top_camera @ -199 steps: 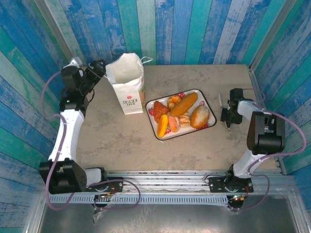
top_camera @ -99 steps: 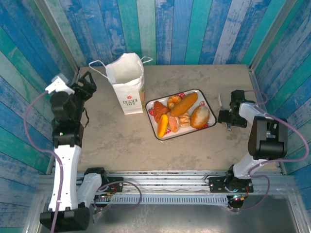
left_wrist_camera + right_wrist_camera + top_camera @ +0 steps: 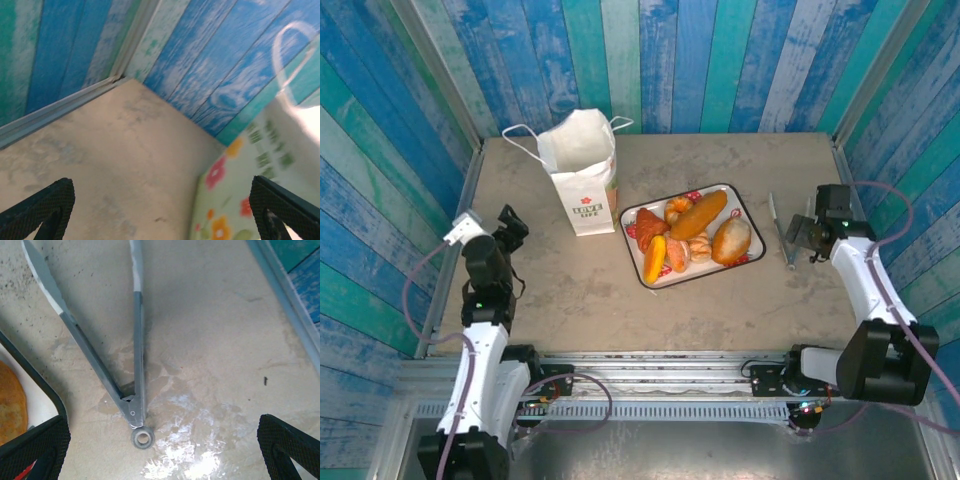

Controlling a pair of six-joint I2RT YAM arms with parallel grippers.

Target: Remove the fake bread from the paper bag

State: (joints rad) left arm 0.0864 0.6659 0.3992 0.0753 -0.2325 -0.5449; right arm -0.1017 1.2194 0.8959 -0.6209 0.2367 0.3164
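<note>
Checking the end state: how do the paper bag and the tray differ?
The paper bag stands upright; the tray lies flat to its right. The tray carries the fake bread; the bag's inside is hidden. The bag has loop handles, the tray a dark rim. Both are mainly white.

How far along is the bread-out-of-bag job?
Done, by the look of it: the fake bread lies piled on the tray, beside the upright paper bag. In hand: nothing; the left tool and right tool are open and empty, with the tongs lying on the table by the right one. Left: possibly nothing, but the bag's inside is hidden, so a piece could remain.
</note>
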